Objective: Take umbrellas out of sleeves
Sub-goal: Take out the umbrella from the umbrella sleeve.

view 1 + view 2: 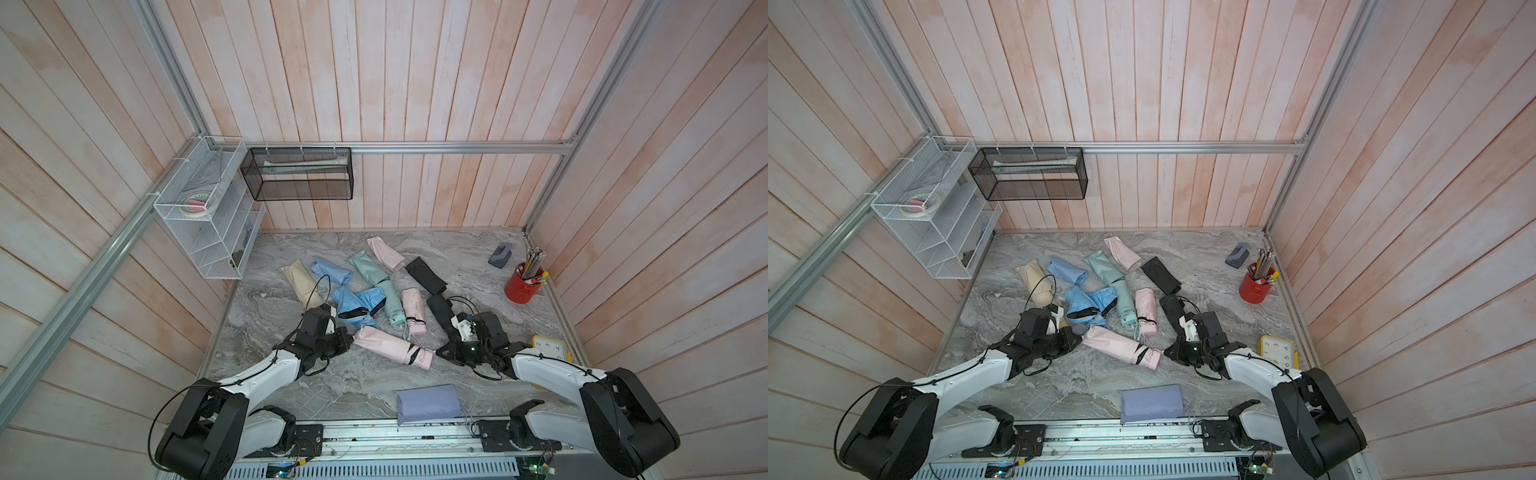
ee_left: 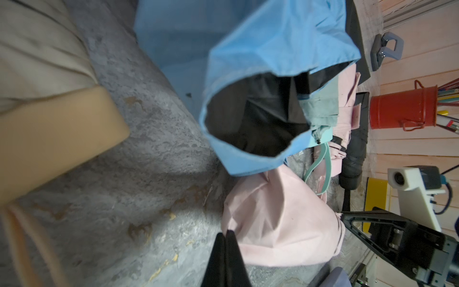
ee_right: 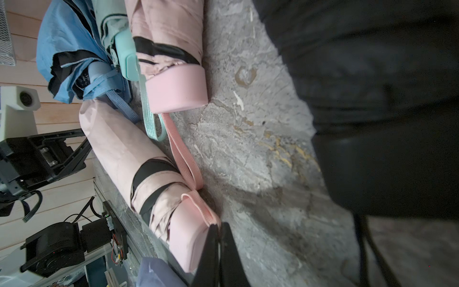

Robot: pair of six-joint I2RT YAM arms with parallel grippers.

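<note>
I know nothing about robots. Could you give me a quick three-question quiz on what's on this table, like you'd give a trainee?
1. True or false: the red metal pencil cup stands on the robot's left side of the grey marble table.
2. Which umbrella, still in its sleeve, lies alone, nearest the robot's base? A black, B lavender, C mint.
3. The left gripper and the right gripper are shut on opposite ends of one pleated umbrella that is only part-way out of its sleeve. What colour is it?
Key: 1 false, it stands on the right. 2 B, the lavender umbrella. 3 pink: the pink umbrella in its pink sleeve.
</note>
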